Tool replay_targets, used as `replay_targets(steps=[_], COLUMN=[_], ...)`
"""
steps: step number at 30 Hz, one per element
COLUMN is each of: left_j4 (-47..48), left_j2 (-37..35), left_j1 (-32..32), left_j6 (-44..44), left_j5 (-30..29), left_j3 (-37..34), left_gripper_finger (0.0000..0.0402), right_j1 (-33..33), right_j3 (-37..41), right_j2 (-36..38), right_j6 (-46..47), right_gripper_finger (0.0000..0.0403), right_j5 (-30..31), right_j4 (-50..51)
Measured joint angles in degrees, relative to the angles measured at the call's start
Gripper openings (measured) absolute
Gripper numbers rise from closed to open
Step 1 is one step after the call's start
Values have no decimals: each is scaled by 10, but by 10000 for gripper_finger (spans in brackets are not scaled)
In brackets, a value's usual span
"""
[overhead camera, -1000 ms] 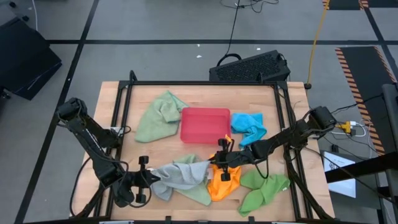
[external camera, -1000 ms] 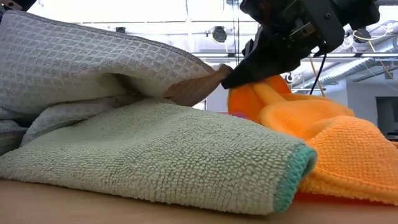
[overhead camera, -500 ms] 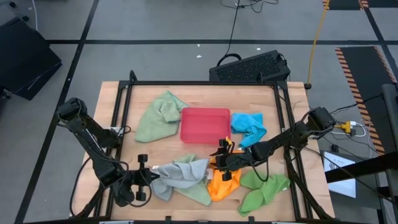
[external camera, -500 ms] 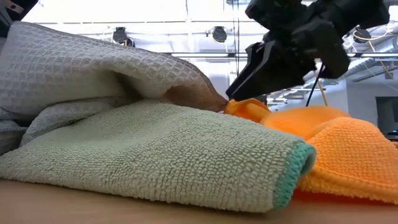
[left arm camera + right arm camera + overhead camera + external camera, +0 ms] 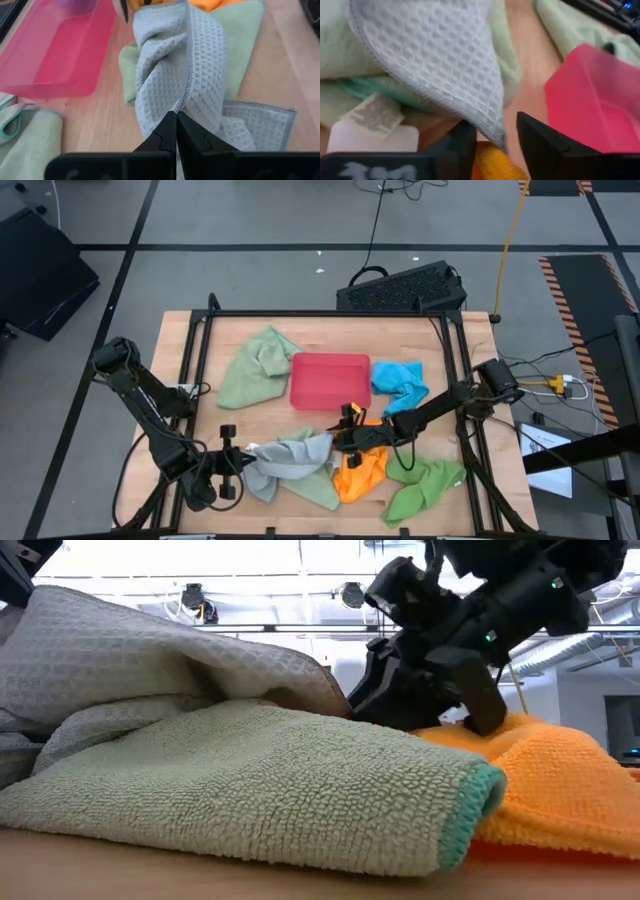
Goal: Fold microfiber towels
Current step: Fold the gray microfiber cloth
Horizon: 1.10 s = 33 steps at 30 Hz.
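Grey-blue towel (image 5: 288,459) lies just in front of the red tray (image 5: 330,380), stretched between both arms. The left gripper (image 5: 175,131) is pinched shut on its near corner; the right gripper (image 5: 495,137), fingers spread, straddles the opposite corner beside the orange towel (image 5: 362,472).

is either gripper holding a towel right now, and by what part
The left gripper is shut on the grey-blue towel at its stitched edge. The right gripper stands open at its corner, gripping nothing.

Left fingers (image 5: 176,131) pinched on grey-blue towel (image 5: 192,65); red tray (image 5: 55,55) beside.
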<state>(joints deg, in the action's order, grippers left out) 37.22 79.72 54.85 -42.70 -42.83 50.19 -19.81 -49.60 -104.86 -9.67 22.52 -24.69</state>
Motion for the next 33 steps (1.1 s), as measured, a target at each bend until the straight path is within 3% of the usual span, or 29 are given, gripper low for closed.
replay_targets(steps=[5,11,14,20,27,30,33], left_j4=[16,13,12,11,-76,-155,-215], left_j2=[0,-34,-59,-100,-124,-123,-123], left_j1=[0,-2,-2,-3,-3,-2,1], left_j6=[-12,-8,25,182,382,450,509], left_j5=[-6,-13,-31,-78,-112,-72,6], left_j3=[0,5,26,100,218,259,284], left_gripper_finger=[5,5,5,5,5,5,5], right_j1=[0,1,-4,-38,-139,-191,-237], right_j3=[0,0,0,-24,-160,-229,-291], right_j2=[27,86,129,240,308,303,281], right_j6=[-21,0,0,-19,-114,-155,-188], right_gripper_finger=[13,12,3,2,1,1,1], right_j5=[-25,-29,-2,132,306,370,424], right_j4=[-9,0,9,36,101,120,138])
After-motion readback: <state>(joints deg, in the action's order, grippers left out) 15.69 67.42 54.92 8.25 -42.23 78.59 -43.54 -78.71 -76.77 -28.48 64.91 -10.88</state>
